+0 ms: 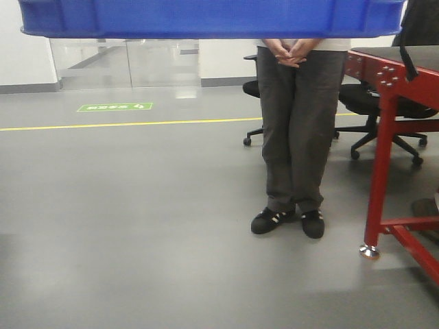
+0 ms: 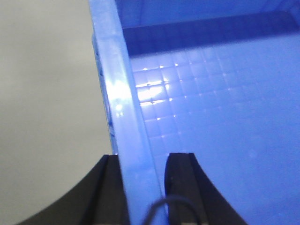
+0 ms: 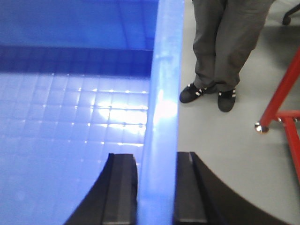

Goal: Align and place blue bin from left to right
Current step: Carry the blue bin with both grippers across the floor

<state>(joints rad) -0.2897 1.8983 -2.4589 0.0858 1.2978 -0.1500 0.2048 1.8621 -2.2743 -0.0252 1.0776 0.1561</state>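
Blue bin (image 1: 206, 17): carried off the floor, long axis crosswise, spanning the top of the front view.
Left gripper (image 2: 142, 161): fingers clamped astride the left end wall.
Right gripper (image 3: 155, 159): the same on the right end wall.
To the right: person (image 1: 295, 123) and red table frame (image 1: 381, 157), both close.
To the left: open floor (image 1: 123, 226).
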